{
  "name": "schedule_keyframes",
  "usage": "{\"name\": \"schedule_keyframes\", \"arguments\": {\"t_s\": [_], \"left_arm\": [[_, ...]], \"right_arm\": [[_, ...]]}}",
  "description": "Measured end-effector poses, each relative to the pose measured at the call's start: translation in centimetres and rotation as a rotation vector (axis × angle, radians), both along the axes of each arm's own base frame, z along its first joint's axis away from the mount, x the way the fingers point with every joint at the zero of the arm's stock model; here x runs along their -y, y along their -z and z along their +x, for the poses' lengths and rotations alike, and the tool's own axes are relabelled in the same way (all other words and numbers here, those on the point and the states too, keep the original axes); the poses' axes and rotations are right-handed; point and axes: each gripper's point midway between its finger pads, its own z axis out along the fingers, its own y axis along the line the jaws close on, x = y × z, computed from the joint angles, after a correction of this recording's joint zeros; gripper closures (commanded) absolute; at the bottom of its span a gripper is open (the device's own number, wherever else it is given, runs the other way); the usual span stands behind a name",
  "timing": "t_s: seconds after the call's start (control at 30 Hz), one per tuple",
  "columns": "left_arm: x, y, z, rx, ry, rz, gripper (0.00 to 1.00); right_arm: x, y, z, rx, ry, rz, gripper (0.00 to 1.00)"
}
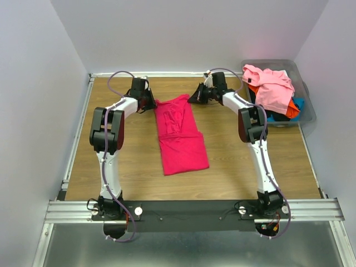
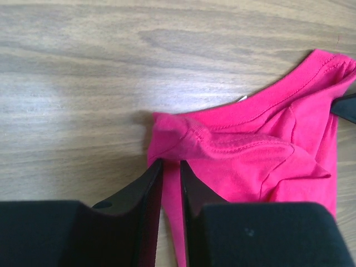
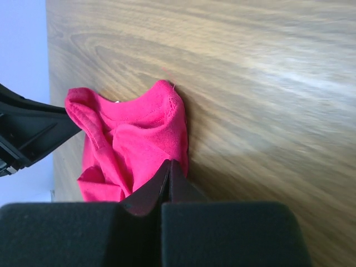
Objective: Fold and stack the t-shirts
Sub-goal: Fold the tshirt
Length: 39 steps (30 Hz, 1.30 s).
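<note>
Wooden tabletop (image 1: 250, 167) carried one crimson-magenta cloth t-shirt (image 1: 179, 136), laid flat approx. mid-table, collar end away from the arm bases. Grey plastic bin (image 1: 307, 105) sat well apart from this shirt, to its far right, holding a heap of t-shirts (image 1: 272, 86): light pink on top, orange and blue beneath.

Left gripper (image 2: 171, 166) was at the shirt's far-left corner, jaws nearly closed, the cloth lying loose below them. Right gripper (image 3: 168, 165) was at the far-right corner, jaws closed on the shoulder edge.

Status (est.): shirt looked narrowed lengthwise, i.e. side folds prob. done; cross-fold not yet done. No stack seen beside the shirt; the binned shirts were unfolded.

Not visible: lower bin contents; cloth depth inside the right jaws; jaw state from overhead.
</note>
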Motion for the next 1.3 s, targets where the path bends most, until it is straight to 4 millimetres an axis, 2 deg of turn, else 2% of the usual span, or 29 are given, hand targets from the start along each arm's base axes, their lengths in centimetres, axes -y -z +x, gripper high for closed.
{"name": "schedule_keyframes", "arguments": {"t_s": [0.2,0.3,0.4,0.47,0.53,0.57,0.6,0.63,0.67,0.7,0.77,0.8,0.83,0.87,0.93,1.0,1.03,1.1,1.17,1.23,1.3], "left_arm": [[0.1,-0.6,0.8,0.001,0.001,-0.009,0.75],[0.0,-0.7,0.9,0.0,0.002,-0.011,0.69],[0.1,-0.9,0.9,0.001,0.002,-0.015,0.47],[0.1,-1.2,0.8,0.0,0.001,-0.015,0.37],[0.0,-2.0,0.6,0.004,-0.003,-0.015,0.31],[-0.1,-2.9,0.4,0.015,-0.005,-0.016,0.25],[-0.1,-3.9,0.1,0.027,-0.006,-0.017,0.25],[-0.3,-5.1,-0.5,0.044,-0.014,-0.008,0.18],[-0.3,-5.9,-1.2,0.05,-0.015,-0.003,0.16],[-0.6,-7.1,-2.2,0.056,-0.025,0.004,0.11],[-1.0,-9.3,-3.7,0.086,-0.044,0.026,0.09],[-0.9,-10.5,-5.3,0.094,-0.05,0.045,0.09],[-0.7,-11.0,-6.9,0.104,-0.052,0.065,0.09],[-0.4,-11.3,-7.9,0.105,-0.046,0.072,0.09],[0.8,-10.5,-11.9,0.073,-0.019,0.105,0.07],[2.3,-8.8,-16.0,0.018,0.022,0.129,0.05],[2.8,-7.8,-17.9,-0.017,0.042,0.139,0.05],[3.4,-5.8,-21.9,-0.091,0.077,0.159,0.05],[3.1,-4.4,-25.4,-0.158,0.082,0.174,0.05],[2.9,-4.1,-28.0,-0.195,0.085,0.175,0.05],[3.0,-4.4,-29.3,-0.205,0.08,0.166,0.05]], "right_arm": [[1.6,0.0,0.8,0.001,0.022,0.015,0.93],[1.7,-0.2,0.8,0.002,0.022,0.017,0.91],[1.8,-0.4,0.3,-0.002,0.021,0.012,0.87],[2.1,-0.8,-0.4,-0.013,0.02,0.003,0.83],[2.4,-1.5,-1.3,-0.015,0.023,-0.009,0.78],[2.6,-1.8,-1.6,-0.017,0.026,-0.014,0.76],[2.9,-2.8,-2.4,-0.016,0.03,-0.021,0.74],[3.3,-3.5,-3.1,-0.011,0.038,-0.032,0.7],[3.7,-4.4,-4.3,-0.013,0.042,-0.043,0.69],[4.0,-5.3,-5.0,-0.008,0.048,-0.051,0.66],[5.2,-7.2,-6.9,0.023,0.076,-0.086,0.58],[5.6,-7.9,-7.9,0.026,0.085,-0.097,0.54],[6.4,-8.1,-9.3,0.029,0.106,-0.138,0.47],[6.6,-8.4,-10.1,0.034,0.109,-0.154,0.45],[7.8,-7.6,-12.7,0.02,0.129,-0.238,0.36],[8.6,-6.4,-15.0,-0.005,0.143,-0.316,0.32],[8.9,-5.1,-18.1,-0.051,0.131,-0.387,0.3],[9.1,-3.6,-21.9,-0.105,0.107,-0.48,0.3],[9.0,-2.4,-25.8,-0.147,0.07,-0.578,0.3],[8.7,-2.0,-28.6,-0.17,0.034,-0.645,0.3],[8.3,-1.7,-30.8,-0.184,0.007,-0.692,0.31]]}}
